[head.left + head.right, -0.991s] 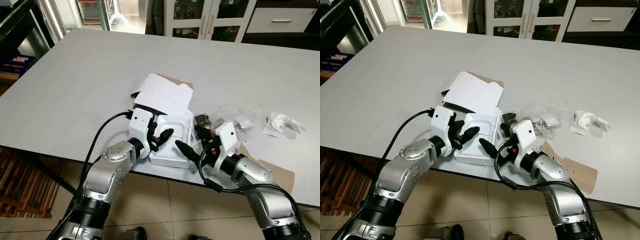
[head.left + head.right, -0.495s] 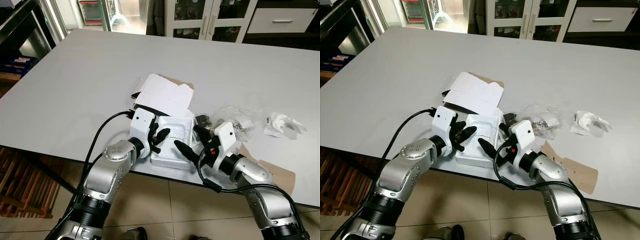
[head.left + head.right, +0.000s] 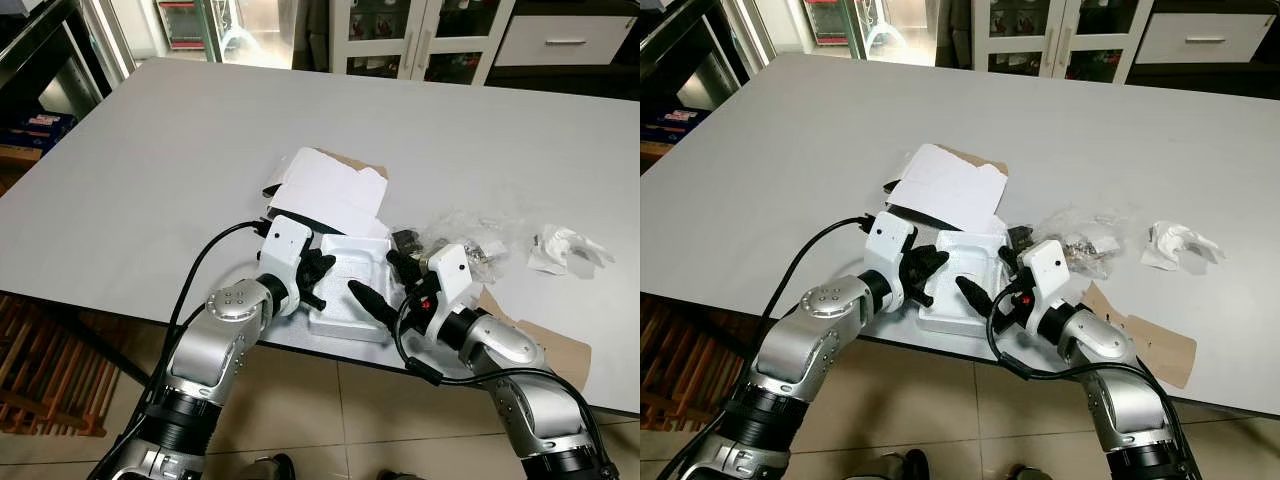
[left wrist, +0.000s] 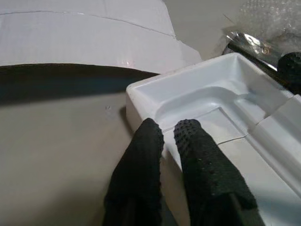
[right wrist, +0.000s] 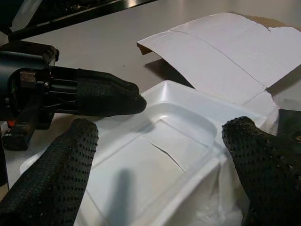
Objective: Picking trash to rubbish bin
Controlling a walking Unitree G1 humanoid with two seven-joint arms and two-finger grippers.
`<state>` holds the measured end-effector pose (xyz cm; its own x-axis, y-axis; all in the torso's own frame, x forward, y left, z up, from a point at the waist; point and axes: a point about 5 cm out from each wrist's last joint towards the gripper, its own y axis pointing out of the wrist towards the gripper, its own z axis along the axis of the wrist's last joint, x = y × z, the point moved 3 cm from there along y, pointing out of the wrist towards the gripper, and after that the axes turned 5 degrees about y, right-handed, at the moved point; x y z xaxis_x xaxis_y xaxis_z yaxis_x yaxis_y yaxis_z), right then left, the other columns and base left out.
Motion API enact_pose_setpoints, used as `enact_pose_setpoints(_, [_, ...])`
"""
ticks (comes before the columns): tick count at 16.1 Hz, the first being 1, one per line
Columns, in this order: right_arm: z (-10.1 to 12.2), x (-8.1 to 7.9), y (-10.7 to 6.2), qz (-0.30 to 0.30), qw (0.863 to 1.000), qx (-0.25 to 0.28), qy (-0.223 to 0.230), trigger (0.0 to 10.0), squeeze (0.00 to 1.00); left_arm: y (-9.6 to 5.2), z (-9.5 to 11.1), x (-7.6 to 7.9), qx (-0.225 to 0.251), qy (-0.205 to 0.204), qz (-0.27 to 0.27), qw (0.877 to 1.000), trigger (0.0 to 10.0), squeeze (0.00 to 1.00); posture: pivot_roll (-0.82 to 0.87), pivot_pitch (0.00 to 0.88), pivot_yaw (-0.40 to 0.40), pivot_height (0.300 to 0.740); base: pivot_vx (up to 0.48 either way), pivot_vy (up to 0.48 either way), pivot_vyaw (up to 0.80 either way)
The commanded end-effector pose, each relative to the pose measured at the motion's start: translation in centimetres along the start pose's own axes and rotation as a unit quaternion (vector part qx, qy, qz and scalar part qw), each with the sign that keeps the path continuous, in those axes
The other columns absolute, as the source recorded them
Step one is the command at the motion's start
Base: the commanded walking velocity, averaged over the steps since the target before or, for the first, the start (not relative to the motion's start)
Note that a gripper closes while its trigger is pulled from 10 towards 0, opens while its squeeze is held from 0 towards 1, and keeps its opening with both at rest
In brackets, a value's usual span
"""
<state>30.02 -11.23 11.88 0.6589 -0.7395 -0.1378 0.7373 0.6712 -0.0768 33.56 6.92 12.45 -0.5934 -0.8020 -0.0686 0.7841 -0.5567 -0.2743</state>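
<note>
White foam tray (image 3: 350, 285) at near edge of grey table (image 3: 150, 170), between both grippers. Moulded, matte, shallow recessed well with stepped floor and rounded corners; thin crease line on floor visible in right wrist view.

Left gripper (image 3: 318, 268) at tray's left rim. Left wrist view: two knobbly black fingertips (image 4: 188, 136) nearly together, narrow gap, pinching tray wall at corner, one pad inside the well, one outside. Head views too coarse to confirm the pinch; wrist view does.

Right gripper (image 3: 378, 285) spread wide across tray's right side. Right wrist view: dotted rubber fingers (image 5: 61, 165) low in foreground, one on each side of tray; tray sits in the gap, not clamped. Same view catches left gripper's fingertip (image 5: 108, 96) on opposite rim.

Flattened white cardboard box (image 3: 330, 190), fold creases, brown kraft underside showing at far edge, just behind tray, touching or overlapping it. Dark gap under its flap seen in left wrist view.

Crinkled clear plastic bag (image 3: 460, 235) with small dark bits inside, right of tray, behind right wrist. Crumpled white paper (image 3: 562, 248) further right, well apart. Brown cardboard piece (image 3: 545, 345) flat at table edge under right forearm.

Tiled floor (image 3: 330, 400) below. White cabinets (image 3: 420, 40) beyond table.
</note>
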Motion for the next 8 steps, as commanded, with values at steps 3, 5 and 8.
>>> enact_pose_setpoints(3, [-0.10, -0.13, -0.12, -0.003, 1.000, 0.001, 0.002, 10.0, 0.00, -0.05, -1.83, 0.67, -0.042, 0.004, -0.017, 0.999, 0.0, 0.00, -0.07, 0.140, 0.075, 0.740, 0.000, 0.000, 0.00])
enact_pose_setpoints(5, [-0.12, -0.10, -0.11, -0.004, 1.000, 0.001, 0.002, 10.0, 0.00, 0.02, -1.86, 0.75, -0.043, 0.004, -0.020, 0.999, 0.0, 0.00, -0.07, 0.139, 0.077, 0.740, 0.000, 0.000, 0.00])
enact_pose_setpoints(8, [-0.12, -0.09, -0.06, -0.005, 1.000, 0.002, 0.002, 10.0, 0.00, 0.07, -1.79, 0.70, -0.040, 0.005, -0.017, 0.999, 0.0, 0.00, -0.07, 0.135, 0.077, 0.740, 0.000, 0.000, 0.00])
